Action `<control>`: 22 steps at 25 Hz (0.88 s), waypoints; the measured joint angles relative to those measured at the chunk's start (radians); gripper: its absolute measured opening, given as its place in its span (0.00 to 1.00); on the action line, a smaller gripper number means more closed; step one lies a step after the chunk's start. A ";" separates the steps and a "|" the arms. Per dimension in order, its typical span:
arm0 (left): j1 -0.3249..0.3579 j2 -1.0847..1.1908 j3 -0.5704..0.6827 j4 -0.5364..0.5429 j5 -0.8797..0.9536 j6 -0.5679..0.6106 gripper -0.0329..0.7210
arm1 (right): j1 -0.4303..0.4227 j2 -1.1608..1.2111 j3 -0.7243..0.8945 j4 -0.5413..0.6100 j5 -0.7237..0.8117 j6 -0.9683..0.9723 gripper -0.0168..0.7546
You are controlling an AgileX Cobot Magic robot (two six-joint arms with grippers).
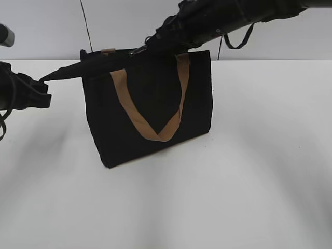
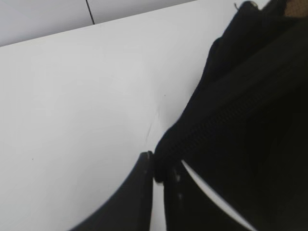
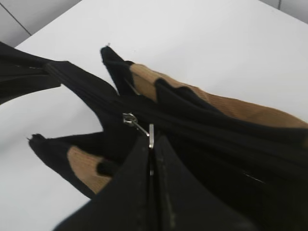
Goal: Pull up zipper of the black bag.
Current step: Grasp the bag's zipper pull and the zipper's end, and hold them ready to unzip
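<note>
Black bag (image 1: 150, 109), upright on white surface (image 1: 249, 181), tan handle (image 1: 155, 132) hanging down its front; contents not visible. Right gripper (image 3: 150, 144) at the bag's top edge, fingers (image 3: 130, 192) closed on the silver zipper (image 3: 144, 131). Left gripper (image 2: 159, 173), fingers (image 2: 142, 192) pinched narrow on the stretched left corner; open surface all around.

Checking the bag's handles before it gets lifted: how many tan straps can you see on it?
2. One tan strap hangs in a V on the black bag's front face; the second tan strap lies on the far side of the top, seen from the right wrist.
</note>
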 joint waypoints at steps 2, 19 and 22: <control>0.000 0.000 0.000 -0.001 0.003 0.000 0.08 | -0.036 -0.008 0.000 -0.017 0.015 0.002 0.00; 0.000 0.000 0.000 -0.002 0.013 0.000 0.08 | -0.174 -0.035 0.000 -0.108 0.056 0.026 0.00; 0.000 0.000 0.000 -0.002 0.013 0.000 0.08 | -0.174 -0.036 0.000 -0.128 0.050 0.036 0.00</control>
